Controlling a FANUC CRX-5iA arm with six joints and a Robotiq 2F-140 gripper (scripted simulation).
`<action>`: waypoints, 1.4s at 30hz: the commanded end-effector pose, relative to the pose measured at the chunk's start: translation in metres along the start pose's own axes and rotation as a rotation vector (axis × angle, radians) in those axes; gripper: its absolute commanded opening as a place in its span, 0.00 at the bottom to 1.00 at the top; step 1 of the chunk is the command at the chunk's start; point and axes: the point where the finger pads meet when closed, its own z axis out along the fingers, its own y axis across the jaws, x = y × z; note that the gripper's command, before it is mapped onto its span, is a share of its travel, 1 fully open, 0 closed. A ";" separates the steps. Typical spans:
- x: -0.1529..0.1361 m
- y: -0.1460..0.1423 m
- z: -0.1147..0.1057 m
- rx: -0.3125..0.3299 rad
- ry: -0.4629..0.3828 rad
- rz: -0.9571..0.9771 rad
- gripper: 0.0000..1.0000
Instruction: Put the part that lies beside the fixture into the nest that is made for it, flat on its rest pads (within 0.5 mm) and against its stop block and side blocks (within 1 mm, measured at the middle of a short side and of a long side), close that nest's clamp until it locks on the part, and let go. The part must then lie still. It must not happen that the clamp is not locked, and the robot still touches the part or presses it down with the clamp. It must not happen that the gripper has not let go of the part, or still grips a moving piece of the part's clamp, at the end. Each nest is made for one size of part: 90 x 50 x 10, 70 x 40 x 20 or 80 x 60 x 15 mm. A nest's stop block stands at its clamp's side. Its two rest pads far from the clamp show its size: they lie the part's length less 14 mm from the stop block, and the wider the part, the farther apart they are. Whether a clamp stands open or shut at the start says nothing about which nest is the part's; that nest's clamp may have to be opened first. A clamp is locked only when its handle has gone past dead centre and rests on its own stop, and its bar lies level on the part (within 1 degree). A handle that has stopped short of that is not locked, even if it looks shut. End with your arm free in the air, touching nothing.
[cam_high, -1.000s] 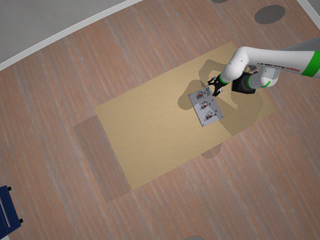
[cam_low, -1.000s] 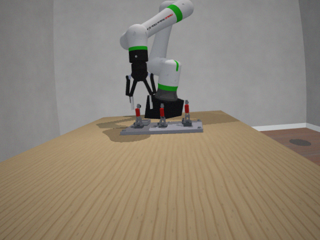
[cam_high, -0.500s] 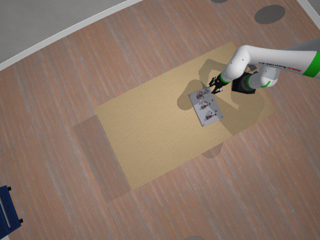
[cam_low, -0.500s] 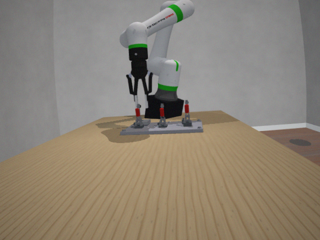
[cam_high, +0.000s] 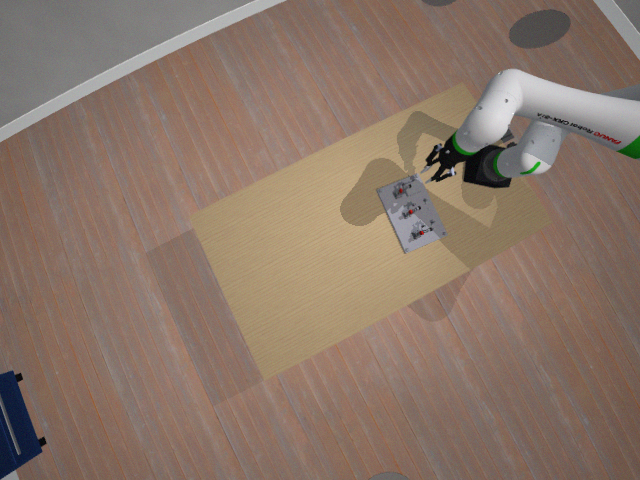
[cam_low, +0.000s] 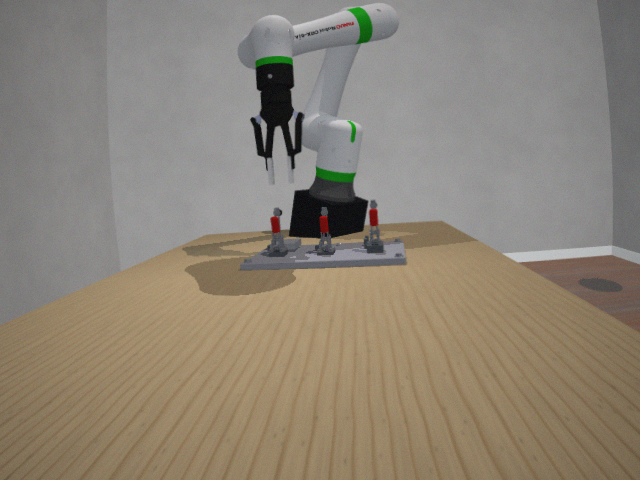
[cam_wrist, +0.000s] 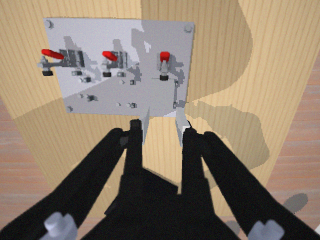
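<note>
Robot workcell, wooden table (cam_high: 310, 258) (cam_low: 330, 361) (cam_wrist: 290, 65), clamp fixture (cam_high: 398, 222) (cam_low: 289, 265) (cam_wrist: 107, 102)

Soft, moderate illumination with distinct cast shadows.
Dark, hard-edged shadows of the white jointed robot arm (cam_high: 563, 103) (cam_low: 330, 77) cross the pale wooden table (cam_high: 310, 258) (cam_low: 320, 361) (cam_wrist: 280, 60) and grey rectangular fixture plate (cam_high: 390, 206) (cam_low: 289, 265) (cam_wrist: 100, 30); fine grain softens small details; room edges bow outward.

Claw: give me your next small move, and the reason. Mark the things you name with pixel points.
I'd bring the claw (cam_high: 425, 177) (cam_low: 281, 183) (cam_wrist: 162, 114) across to the red handle (cam_high: 400, 190) (cam_low: 275, 224) (cam_wrist: 165, 56) beside the part (cam_low: 292, 244) (cam_wrist: 162, 95), ready to work its clamp. The part appears to lie in that nest, its bar looks raised, and the claw hangs above with nothing between its fingers.
</note>
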 end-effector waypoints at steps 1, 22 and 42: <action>0.000 0.000 -0.007 0.000 0.000 0.000 0.28; 0.042 0.000 -0.008 0.000 0.000 0.000 0.28; 0.086 0.000 -0.008 0.000 0.000 0.000 0.28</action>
